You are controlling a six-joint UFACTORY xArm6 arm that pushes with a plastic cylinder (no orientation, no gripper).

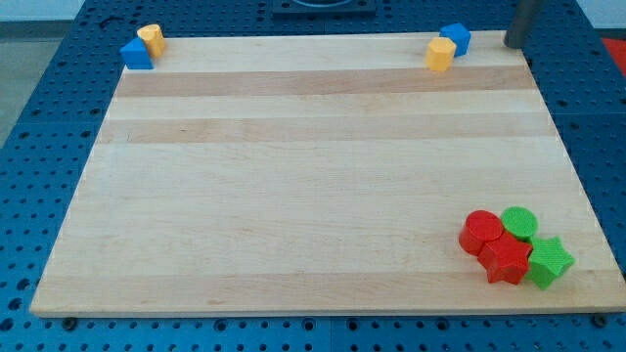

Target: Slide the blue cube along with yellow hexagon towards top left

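My rod tip (513,44), no pincer, sits at three o'clock of the blue cube (456,38); pushing off-centre could separate its touching yellow hexagon (440,55)

No text, label, brand, number or sign can be read anywhere: not on the desk (313,196), nor on any of the blocks.

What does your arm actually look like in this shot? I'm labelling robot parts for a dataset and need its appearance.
Only a short stretch of my rod shows, at the view's top right: a straight, plain dark grey cylinder, cut off by the frame edge. No cables, markings or joints are visible. My tip is its blunt lower end, right of the blue cube and yellow hexagon.
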